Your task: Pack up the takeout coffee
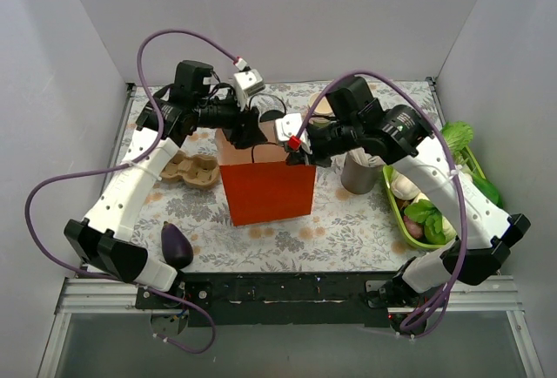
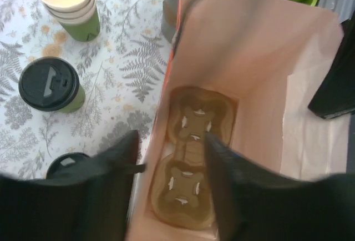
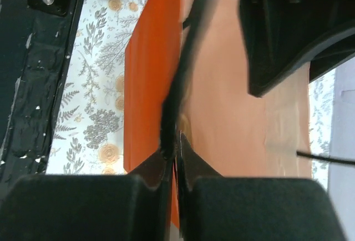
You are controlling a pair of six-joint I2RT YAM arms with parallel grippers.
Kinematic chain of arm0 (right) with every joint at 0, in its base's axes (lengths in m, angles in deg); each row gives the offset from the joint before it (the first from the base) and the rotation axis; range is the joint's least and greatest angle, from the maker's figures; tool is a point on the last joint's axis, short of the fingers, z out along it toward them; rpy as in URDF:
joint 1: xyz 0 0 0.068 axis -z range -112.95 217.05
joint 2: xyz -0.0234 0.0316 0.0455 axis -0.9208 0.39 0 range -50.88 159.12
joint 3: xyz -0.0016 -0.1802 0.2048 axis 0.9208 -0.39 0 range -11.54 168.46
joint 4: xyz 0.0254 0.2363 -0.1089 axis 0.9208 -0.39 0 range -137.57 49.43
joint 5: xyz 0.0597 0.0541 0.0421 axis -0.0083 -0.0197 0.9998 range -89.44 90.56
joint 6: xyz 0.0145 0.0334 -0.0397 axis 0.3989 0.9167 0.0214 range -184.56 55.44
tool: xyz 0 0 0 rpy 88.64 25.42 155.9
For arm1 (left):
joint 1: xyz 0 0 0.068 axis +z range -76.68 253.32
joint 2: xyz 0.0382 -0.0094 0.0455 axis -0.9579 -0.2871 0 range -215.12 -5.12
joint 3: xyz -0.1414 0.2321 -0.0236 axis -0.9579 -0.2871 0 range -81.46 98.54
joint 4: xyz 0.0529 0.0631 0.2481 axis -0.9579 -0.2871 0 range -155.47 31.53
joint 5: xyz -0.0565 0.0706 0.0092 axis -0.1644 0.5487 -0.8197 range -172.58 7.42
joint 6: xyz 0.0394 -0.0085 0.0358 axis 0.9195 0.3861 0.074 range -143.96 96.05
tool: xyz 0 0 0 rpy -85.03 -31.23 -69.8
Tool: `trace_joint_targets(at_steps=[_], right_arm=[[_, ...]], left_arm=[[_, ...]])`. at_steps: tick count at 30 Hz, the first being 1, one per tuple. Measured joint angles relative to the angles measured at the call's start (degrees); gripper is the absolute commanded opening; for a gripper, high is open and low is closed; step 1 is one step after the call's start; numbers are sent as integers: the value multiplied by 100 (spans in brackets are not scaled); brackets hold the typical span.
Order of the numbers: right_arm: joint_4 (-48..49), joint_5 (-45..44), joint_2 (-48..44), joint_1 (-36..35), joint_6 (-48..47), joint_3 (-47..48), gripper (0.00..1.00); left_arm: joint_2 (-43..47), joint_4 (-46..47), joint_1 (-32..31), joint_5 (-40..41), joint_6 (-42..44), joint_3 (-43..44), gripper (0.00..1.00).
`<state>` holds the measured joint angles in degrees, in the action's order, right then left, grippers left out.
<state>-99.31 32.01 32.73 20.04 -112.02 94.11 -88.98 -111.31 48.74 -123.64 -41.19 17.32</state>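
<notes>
The takeout coffee (image 2: pixel 51 87), a green cup with a black lid, stands on the floral tablecloth behind the orange paper bag (image 1: pixel 265 185). A second black lid (image 2: pixel 67 162) peeks out by my left finger. My left gripper (image 2: pixel 169 141) straddles the bag's back wall, one finger outside and one inside, jaws apart and not pinching it. A brown cup carrier (image 2: pixel 191 163) lies on the bag's floor. My right gripper (image 3: pixel 176 141) is shut on the bag's black handle (image 3: pixel 186 69) at the opposite rim. From above, both grippers (image 1: pixel 252 130) (image 1: pixel 298 147) meet over the bag's mouth.
A stack of lidless cream-and-green cups (image 2: pixel 69 5) stands right of the coffee. Another brown carrier (image 1: pixel 191 169) lies left of the bag, with an eggplant (image 1: pixel 176 243) near the front edge. Right of the bag stand a grey tumbler (image 1: pixel 357 173) and a green basket (image 1: pixel 396 208) of vegetables.
</notes>
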Motion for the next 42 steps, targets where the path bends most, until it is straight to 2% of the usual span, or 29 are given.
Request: trace_joint_targets(at_steps=[2, 3, 4, 6, 9, 17, 24, 27, 35, 39, 42], right_arm=[[70, -15, -28, 0, 105, -168, 59], [125, -44, -31, 0, 151, -278, 68], [157, -85, -17, 0, 216, -363, 78], [188, -164, 81, 0, 367, -393, 84], [256, -306, 192, 0, 538, -273, 86], [920, -562, -46, 111, 1058, 168, 87], [1576, -566, -295, 697, 1694, -52, 77], [1639, -382, 2, 1121, 1993, 81, 72], [1779, -411, 1327, 1572, 2361, 308, 66], [1967, -435, 1770, 1600, 2455, 446, 61], [2234, -448, 1862, 1633, 2485, 400, 60]], left_arm=[[-7, 68, 0, 166, -74, -201, 75], [-9, 98, 0, 278, -105, -313, 83], [-15, 127, 0, 378, -166, -396, 86], [-55, 225, 0, 625, -323, -538, 90], [-85, 365, 0, 839, -476, -544, 91], [225, 498, 42, 1117, -463, -568, 92], [584, -68, 498, 949, -50, -70, 91], [691, -446, 568, 872, 313, -39, 89], [828, -942, 564, 612, 1196, -1172, 82], [533, -960, 564, 610, 1279, -1115, 83], [409, -933, 564, 603, 1217, -946, 89]])
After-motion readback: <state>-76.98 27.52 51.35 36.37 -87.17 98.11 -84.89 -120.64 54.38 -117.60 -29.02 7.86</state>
